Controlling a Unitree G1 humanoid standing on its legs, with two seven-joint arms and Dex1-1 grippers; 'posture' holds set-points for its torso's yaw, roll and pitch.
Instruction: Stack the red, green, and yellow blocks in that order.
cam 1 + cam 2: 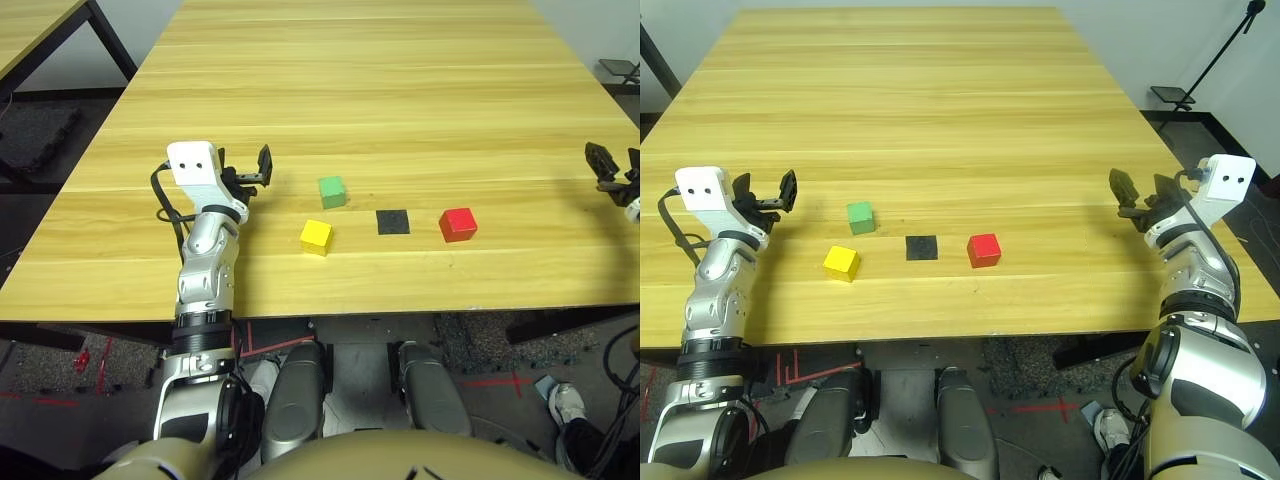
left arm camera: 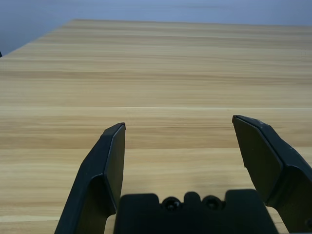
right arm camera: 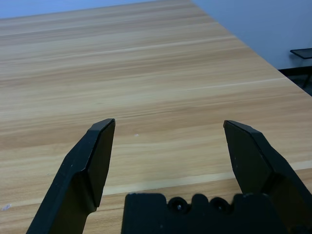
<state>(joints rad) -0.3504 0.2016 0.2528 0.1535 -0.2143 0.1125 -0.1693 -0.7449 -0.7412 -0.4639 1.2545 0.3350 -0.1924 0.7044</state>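
Three small cubes sit apart on the near part of the wooden table (image 1: pixel 400 80). The red block (image 1: pixel 458 224) is rightmost, the green block (image 1: pixel 332 192) lies further left and slightly farther back, and the yellow block (image 1: pixel 316 237) is nearest the front edge, just left of the green one. My left gripper (image 1: pixel 248 170) hovers open to the left of the green block, nothing between its fingers (image 2: pixel 114 146). Near the table's right edge, well right of the red block, my right gripper (image 1: pixel 1142 192) is open and empty, with bare wood beyond its fingers (image 3: pixel 100 146).
A flat black square patch (image 1: pixel 393 221) lies on the table between the yellow and red blocks. The far half of the table is bare wood. A second table's corner (image 1: pixel 40 25) shows at far left, and a stand (image 1: pixel 1215 60) is off the right side.
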